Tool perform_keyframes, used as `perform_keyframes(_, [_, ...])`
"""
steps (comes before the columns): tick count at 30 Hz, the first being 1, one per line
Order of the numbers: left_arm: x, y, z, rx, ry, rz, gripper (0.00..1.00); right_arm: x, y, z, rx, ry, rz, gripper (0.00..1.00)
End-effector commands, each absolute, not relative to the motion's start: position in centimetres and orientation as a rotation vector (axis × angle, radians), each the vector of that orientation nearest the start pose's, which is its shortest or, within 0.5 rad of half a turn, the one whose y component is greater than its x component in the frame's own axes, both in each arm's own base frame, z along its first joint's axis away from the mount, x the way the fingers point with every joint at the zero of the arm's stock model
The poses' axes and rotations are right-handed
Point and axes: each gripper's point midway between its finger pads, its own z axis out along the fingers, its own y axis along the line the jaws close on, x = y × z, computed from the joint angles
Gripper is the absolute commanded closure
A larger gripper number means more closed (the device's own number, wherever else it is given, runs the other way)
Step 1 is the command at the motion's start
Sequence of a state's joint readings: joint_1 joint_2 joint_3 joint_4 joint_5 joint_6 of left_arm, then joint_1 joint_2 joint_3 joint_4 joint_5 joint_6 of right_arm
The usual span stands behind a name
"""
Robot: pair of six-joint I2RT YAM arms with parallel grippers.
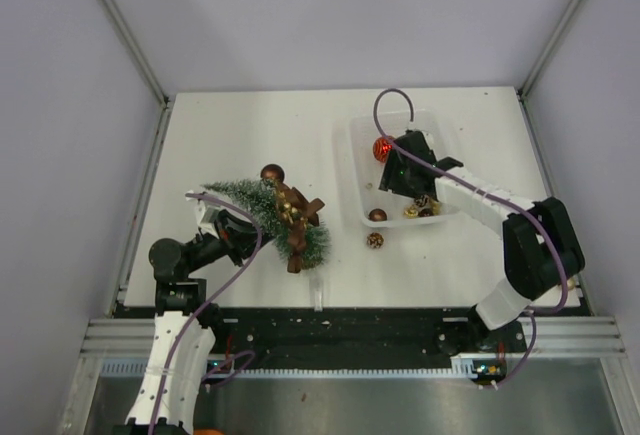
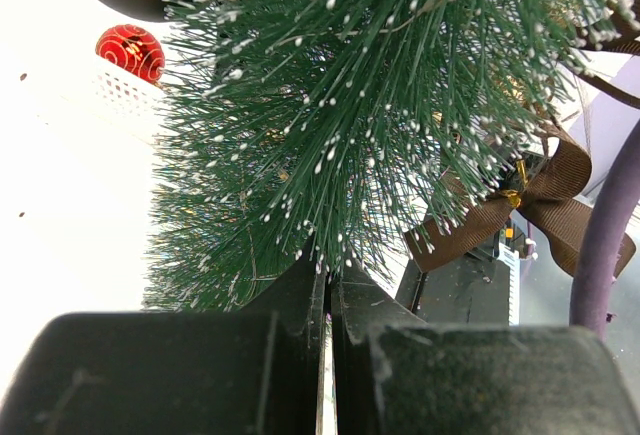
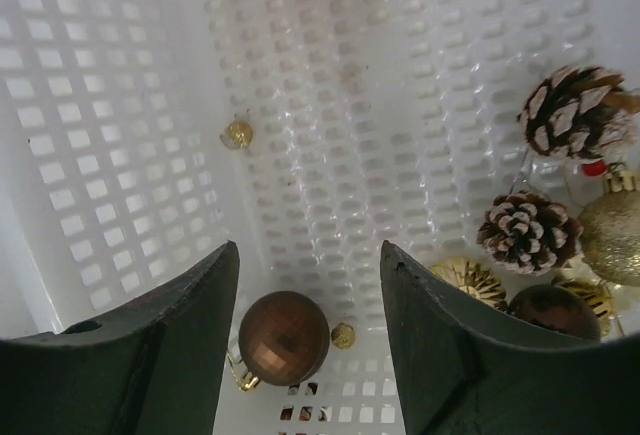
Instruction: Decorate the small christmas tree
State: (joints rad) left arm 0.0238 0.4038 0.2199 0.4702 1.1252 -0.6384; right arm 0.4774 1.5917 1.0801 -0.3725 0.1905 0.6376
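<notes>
The small christmas tree (image 1: 262, 207) lies tilted at the table's left, tip to the left. It carries brown bows (image 1: 297, 217) and a dark brown bauble (image 1: 272, 173). My left gripper (image 1: 232, 227) is shut on the tree from below. In the left wrist view the jaws (image 2: 328, 267) are closed into the frosted bristles (image 2: 330, 105), with a brown bow (image 2: 540, 200) to the right. My right gripper (image 1: 403, 170) hangs open inside the white basket (image 1: 352, 170). In the right wrist view its jaws (image 3: 307, 255) stand apart above a brown faceted bauble (image 3: 283, 338).
The basket floor (image 3: 330, 105) holds two pine cones (image 3: 528, 232), a gold glitter bauble (image 3: 612, 237), a small gold bead (image 3: 237, 134) and a red bauble (image 1: 383, 148). A pine cone (image 1: 375, 240) lies on the table just outside the basket's near wall.
</notes>
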Motion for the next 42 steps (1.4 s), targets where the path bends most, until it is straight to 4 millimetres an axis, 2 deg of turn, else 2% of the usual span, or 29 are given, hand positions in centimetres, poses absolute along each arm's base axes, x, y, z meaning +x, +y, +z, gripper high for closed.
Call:
perform_keyframes(1, [16.6,-16.4,24.3,0.583,1.417,-1.174,1.00,33.5,19.9,8.9,0.168,2.534,0.436,0.43])
perform_keyframes(11, [16.7,-16.4,24.2,0.583,1.418,-1.170,1.00,30.6,21.4,5.9,0.081,2.679,0.559,0.44])
perform_keyframes(19, [16.6,-16.4,24.3,0.588,1.413,-1.168,1.00,30.0,22.4,4.7,0.052,2.737,0.620,0.46])
perform_keyframes(24, [16.5,-16.4,24.3,0.590,1.412,-1.168,1.00,30.5,22.0,4.4,0.067,2.728,0.575,0.66])
perform_keyframes(27, [16.5,-16.4,24.2,0.590,1.415,-1.170,1.00,31.6,21.6,6.4,0.070,2.655,0.548,0.72])
perform_keyframes(29, [16.6,-16.4,24.2,0.585,1.417,-1.170,1.00,32.6,21.3,8.8,0.062,2.580,0.533,0.73])
perform_keyframes(33, [16.6,-16.4,24.2,0.581,1.420,-1.173,1.00,33.1,21.4,14.5,0.012,2.419,0.587,0.77])
perform_keyframes(36, [16.7,-16.4,24.2,0.576,1.420,-1.171,1.00,32.3,22.5,18.9,-0.041,2.283,0.737,0.78])
perform_keyframes(40, [16.7,-16.4,24.2,0.574,1.421,-1.174,1.00,29.2,24.7,24.0,-0.127,2.119,1.034,0.80])
perform_keyframes(42, [16.7,-16.4,24.2,0.568,1.423,-1.175,1.00,27.9,25.7,25.7,-0.133,2.035,1.162,0.80])
